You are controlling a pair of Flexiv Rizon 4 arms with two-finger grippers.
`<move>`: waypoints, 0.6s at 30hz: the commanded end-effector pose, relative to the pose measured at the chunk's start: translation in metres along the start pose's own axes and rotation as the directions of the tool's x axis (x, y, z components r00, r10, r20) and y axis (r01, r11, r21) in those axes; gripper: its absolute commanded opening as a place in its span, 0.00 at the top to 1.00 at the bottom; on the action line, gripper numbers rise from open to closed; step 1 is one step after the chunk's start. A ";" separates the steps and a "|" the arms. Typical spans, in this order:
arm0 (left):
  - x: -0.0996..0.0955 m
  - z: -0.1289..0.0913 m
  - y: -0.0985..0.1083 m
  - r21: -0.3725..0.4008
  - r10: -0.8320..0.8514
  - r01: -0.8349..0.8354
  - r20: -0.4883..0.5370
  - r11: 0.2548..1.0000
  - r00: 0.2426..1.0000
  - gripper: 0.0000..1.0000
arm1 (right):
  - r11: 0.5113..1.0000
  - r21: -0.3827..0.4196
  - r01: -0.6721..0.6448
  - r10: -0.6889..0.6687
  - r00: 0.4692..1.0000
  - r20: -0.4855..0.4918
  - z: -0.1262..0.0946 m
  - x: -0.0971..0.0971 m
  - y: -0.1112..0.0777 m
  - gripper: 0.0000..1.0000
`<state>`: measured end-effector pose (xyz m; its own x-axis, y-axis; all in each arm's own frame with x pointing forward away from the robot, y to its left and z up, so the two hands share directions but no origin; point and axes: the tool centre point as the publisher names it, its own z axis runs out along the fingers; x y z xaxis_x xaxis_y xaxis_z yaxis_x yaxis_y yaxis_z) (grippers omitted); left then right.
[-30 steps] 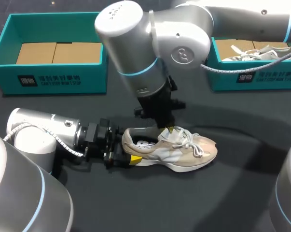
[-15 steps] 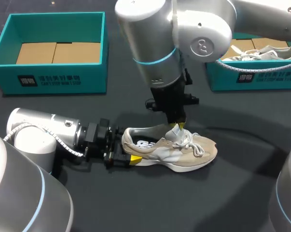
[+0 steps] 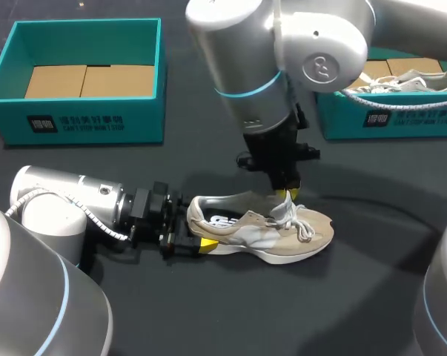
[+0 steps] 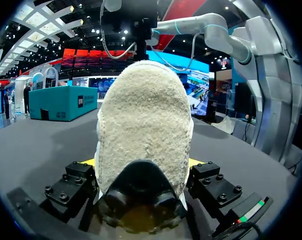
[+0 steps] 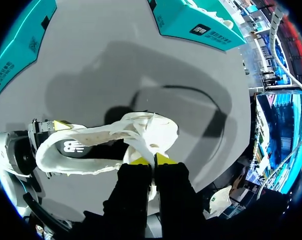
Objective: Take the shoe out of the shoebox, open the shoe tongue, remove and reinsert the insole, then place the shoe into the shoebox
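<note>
The shoe [image 3: 264, 230] stands on its sole on the dark worktop [image 3: 208, 311]. It is outside both the left shoebox [image 3: 134, 122] and the right shoebox [image 3: 342, 122], with its toe toward my right. The left hand [image 3: 197, 243] lies low along the worktop and is clamped on the heel from both sides. The right hand [image 3: 288, 196] comes down from above, its yellow tips pressed together on the tongue [image 3: 282, 211]. Over the last second this hand has travelled from above the shoe's mouth toward the toe, drawing the tongue forward (the left hand has not stirred). The mouth looks wider, so opening the tongue seems nearly done. The insole [image 3: 223, 221] appears to be inside still, and lifting it out should come next.
</note>
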<state>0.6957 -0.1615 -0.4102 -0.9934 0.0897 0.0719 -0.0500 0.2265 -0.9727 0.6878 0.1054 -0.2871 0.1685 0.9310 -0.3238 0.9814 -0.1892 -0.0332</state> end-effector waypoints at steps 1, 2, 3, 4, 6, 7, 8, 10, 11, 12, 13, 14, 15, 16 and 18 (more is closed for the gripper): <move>0.000 -0.001 0.002 0.000 0.000 0.000 0.000 1.000 1.000 1.00 | 0.999 0.012 0.030 -0.029 0.999 -0.024 0.006 -0.012 0.003 1.00; 0.000 -0.001 0.002 0.000 0.000 0.000 0.000 1.000 1.000 1.00 | 0.999 0.015 0.036 -0.036 0.999 -0.029 0.008 -0.013 0.003 1.00; 0.000 -0.001 0.002 0.000 0.000 0.000 0.000 1.000 1.000 1.00 | 0.998 0.017 0.052 -0.051 0.998 -0.046 0.009 -0.015 0.004 1.00; 0.000 -0.001 0.002 0.000 0.000 0.000 0.000 1.000 1.000 1.00 | 0.998 0.017 0.061 -0.060 0.997 -0.053 0.011 -0.017 0.004 1.00; 0.000 -0.001 0.002 0.000 0.000 0.000 0.000 1.000 1.000 1.00 | 0.997 0.021 0.069 -0.068 0.996 -0.055 0.016 -0.019 0.006 1.00; 0.000 -0.001 0.002 0.000 0.000 0.000 0.000 1.000 1.000 1.00 | 0.997 0.012 0.082 -0.081 0.995 -0.055 0.018 -0.019 0.006 1.00; 0.000 -0.001 0.002 0.000 0.000 0.000 0.000 1.000 1.000 1.00 | 0.996 0.003 0.090 -0.090 0.994 -0.058 0.019 -0.020 0.006 1.00; 0.000 -0.001 0.002 0.000 0.000 0.000 0.000 1.000 1.000 1.00 | 0.994 -0.010 0.106 -0.106 0.993 -0.058 0.024 -0.021 0.007 1.00; 0.000 -0.001 0.002 0.000 0.000 0.000 0.000 1.000 1.000 1.00 | 0.994 -0.014 0.110 -0.111 0.992 -0.061 0.026 -0.021 0.008 1.00; 0.000 -0.001 0.002 0.000 0.000 0.000 0.000 1.000 1.000 1.00 | 0.994 -0.016 0.112 -0.113 0.992 -0.062 0.029 -0.022 0.009 1.00; 0.000 -0.001 0.002 0.000 0.000 0.000 0.000 1.000 1.000 1.00 | 0.993 -0.018 0.119 -0.120 0.991 -0.062 0.032 -0.022 0.009 1.00; 0.000 -0.001 0.002 0.000 0.000 0.000 0.000 1.000 1.000 1.00 | 0.992 -0.023 0.124 -0.125 0.990 -0.066 0.034 -0.023 0.010 1.00; 0.000 -0.001 0.002 0.000 0.000 0.000 0.000 1.000 1.000 1.00 | 0.992 -0.028 0.125 -0.127 0.989 -0.073 0.037 -0.024 0.010 1.00; 0.000 -0.001 0.002 0.000 0.000 0.000 0.000 1.000 1.000 1.00 | 0.992 -0.029 0.127 -0.128 0.989 -0.076 0.040 -0.025 0.010 1.00; 0.000 -0.001 0.002 0.000 0.000 0.000 0.000 1.000 1.000 1.00 | 0.992 -0.031 0.124 -0.126 0.988 -0.086 0.045 -0.026 0.011 1.00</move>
<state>0.6958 -0.1615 -0.4102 -0.9934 0.0896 0.0718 -0.0499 0.2265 -0.9727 0.6927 0.0735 -0.3133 0.0452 0.9590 -0.2799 0.9970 -0.0608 -0.0472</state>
